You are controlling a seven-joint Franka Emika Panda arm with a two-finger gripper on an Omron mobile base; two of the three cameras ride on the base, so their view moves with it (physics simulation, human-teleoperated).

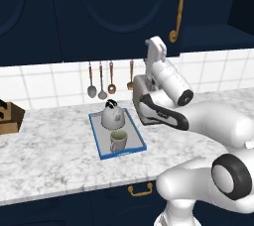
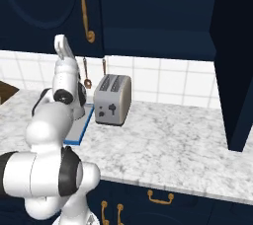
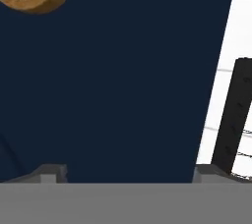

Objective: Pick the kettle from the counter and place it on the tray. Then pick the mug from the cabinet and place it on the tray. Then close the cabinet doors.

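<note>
The pale dome-shaped kettle (image 1: pixel 112 116) and the grey-green mug (image 1: pixel 118 141) both stand on the blue-rimmed tray (image 1: pixel 99 146) on the marble counter (image 1: pixel 49 153). My arm reaches up, and my gripper (image 1: pixel 154 44) (image 2: pixel 62 43) is at the lower edge of the left cabinet door (image 1: pixel 124 12) (image 2: pixel 49 7), below its brass handle (image 1: pixel 177 9). In the hand view the navy door panel (image 3: pixel 123 80) is very close, and a dark bar shows to the right, past the door's edge. Nothing is held. The right cabinet door (image 2: pixel 238 71) stands open, edge-on. The cabinet shelf (image 2: pixel 158 41) shows bare.
A silver toaster (image 2: pixel 112 99) stands right of the tray. Utensils (image 1: pixel 101 82) hang on the tiled wall behind it. A wooden knife block (image 1: pixel 10 117) sits at the far left of the counter. Navy drawers with brass pulls (image 2: pixel 160 198) run below.
</note>
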